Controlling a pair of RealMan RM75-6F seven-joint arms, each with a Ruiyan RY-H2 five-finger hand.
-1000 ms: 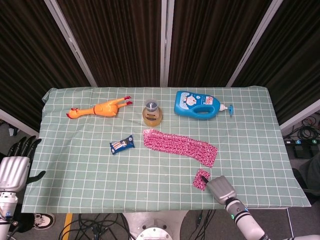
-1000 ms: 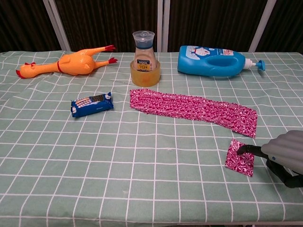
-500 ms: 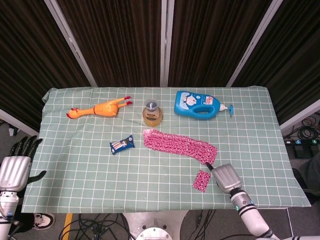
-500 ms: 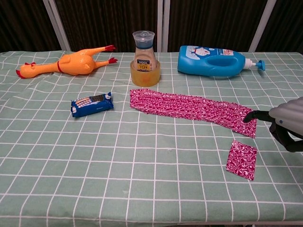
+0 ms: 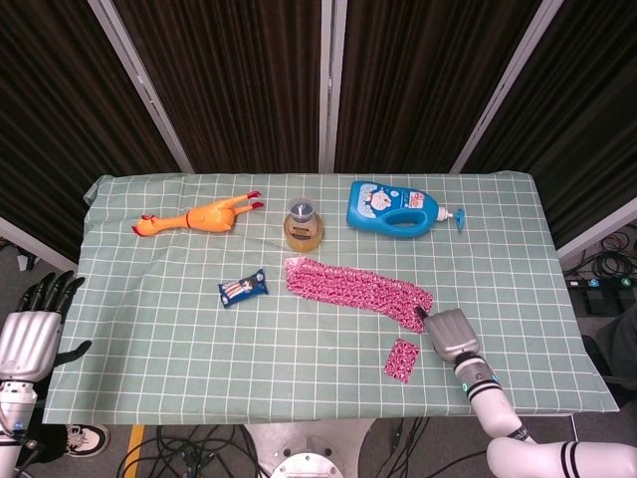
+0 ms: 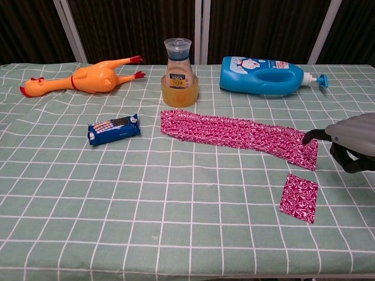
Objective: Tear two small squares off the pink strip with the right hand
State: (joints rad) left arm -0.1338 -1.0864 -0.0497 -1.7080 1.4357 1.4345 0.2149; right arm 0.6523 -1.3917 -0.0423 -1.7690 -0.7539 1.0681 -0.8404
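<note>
My desk (image 5: 149,329) wears a pale green cloth ruled in white squares, with dark curtains and slanting grey posts behind it. Across its middle lies the pink strip (image 6: 234,133), a long band with a fine white pattern, flat on the cloth, running from just before the sauce bottle standing in a roll of amber tape (image 6: 178,75) out toward my right side; its near end looks roughly cut. A blue detergent bottle (image 5: 398,208) lies on its side at the back, well apart from the strip, and an orange rubber chicken (image 5: 199,215) lies at the back left.

My right hand (image 6: 351,137) sits at the strip's right end, a dark fingertip (image 6: 308,137) touching its corner; the other fingers curl under the grey shell (whether anything is actually pinched I cannot tell). My left hand (image 5: 30,334) hangs off the desk's left edge, fingers spread, holding nothing.

One torn pink square (image 6: 299,197) lies flat on the cloth, near the strip's end but apart from it. A small blue snack packet (image 6: 113,129) lies left of the strip.
</note>
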